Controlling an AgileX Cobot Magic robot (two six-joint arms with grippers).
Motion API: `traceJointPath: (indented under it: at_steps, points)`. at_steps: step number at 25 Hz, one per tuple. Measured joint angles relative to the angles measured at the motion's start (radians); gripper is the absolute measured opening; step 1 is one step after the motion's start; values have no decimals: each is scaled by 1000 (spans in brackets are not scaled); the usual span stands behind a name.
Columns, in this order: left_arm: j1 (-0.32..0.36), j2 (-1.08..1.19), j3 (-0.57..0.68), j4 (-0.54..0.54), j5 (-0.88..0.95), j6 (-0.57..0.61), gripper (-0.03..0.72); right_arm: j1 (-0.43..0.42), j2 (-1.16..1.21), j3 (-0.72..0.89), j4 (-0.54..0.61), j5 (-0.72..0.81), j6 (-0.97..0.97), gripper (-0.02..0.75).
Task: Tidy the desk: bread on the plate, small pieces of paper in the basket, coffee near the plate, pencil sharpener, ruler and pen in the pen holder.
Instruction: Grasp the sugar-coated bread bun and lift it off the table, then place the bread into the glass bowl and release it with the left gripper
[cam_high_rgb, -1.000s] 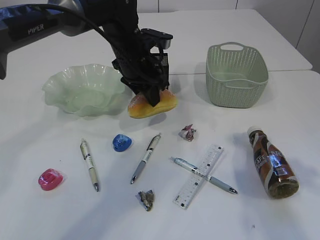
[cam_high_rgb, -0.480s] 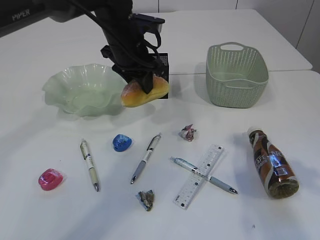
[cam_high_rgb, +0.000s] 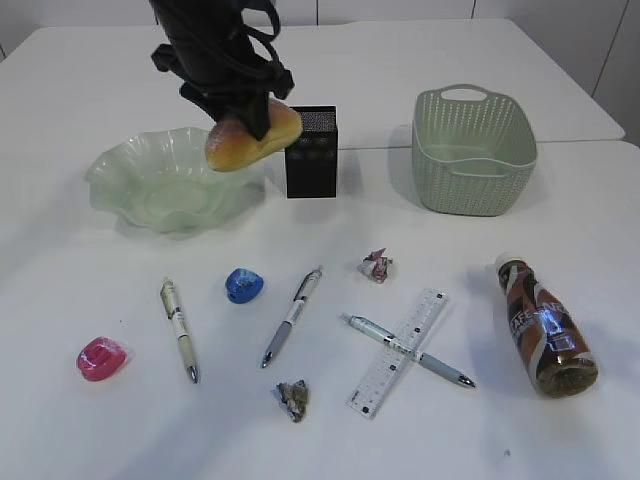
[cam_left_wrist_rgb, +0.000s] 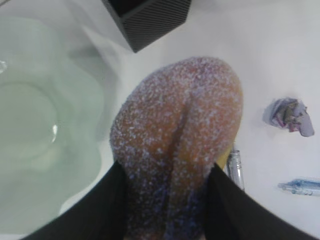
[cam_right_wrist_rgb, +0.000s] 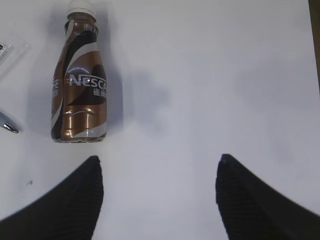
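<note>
Two arms serve this white desk (cam_high_rgb: 120, 440), though only the left one shows in the exterior view. Its left gripper (cam_high_rgb: 243, 112) is clamped on the bread (cam_high_rgb: 252, 135), a sugar-dusted bun held in the air above the plate's rim at the plate's 3 o'clock side. From the left wrist view the black fingers (cam_left_wrist_rgb: 105, 210) press both flanks of the bun (cam_left_wrist_rgb: 180, 145), with the green plate (cam_left_wrist_rgb: 35, 130) below at 9 o'clock and the pen holder (cam_left_wrist_rgb: 150, 17) at 12 o'clock.

On the desk, the plate (cam_high_rgb: 125, 170) sits at 10 o'clock, the black mesh pen holder (cam_high_rgb: 311, 152) just right of it, and the basket (cam_high_rgb: 473, 150) at 2 o'clock, upright. Nearer the front lie three pens: one (cam_high_rgb: 180, 330) at 8 o'clock, one (cam_high_rgb: 291, 316) near the middle, and one (cam_high_rgb: 410, 351) crossed with the clear ruler (cam_high_rgb: 397, 352). A blue sharpener (cam_high_rgb: 243, 285) lies between the first two pens, a pink sharpener (cam_high_rgb: 101, 358) farther left. Crumpled paper bits lie at the centre (cam_high_rgb: 376, 266) and at 6 o'clock (cam_high_rgb: 293, 398). The coffee bottle (cam_high_rgb: 544, 325) lies on its side at 4 o'clock.

The right gripper (cam_right_wrist_rgb: 160, 200) hovers with its jaws spread wide, holding nothing, above bare desk; the coffee bottle (cam_right_wrist_rgb: 80, 95) lies at its 10 o'clock, cap pointing away.
</note>
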Motion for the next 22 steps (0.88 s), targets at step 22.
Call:
traceJointPath:
  at_steps: [22]
  points:
    - [230, 6, 0, 8, 4, -5, 305, 0, 0, 0, 0, 15, 0, 550]
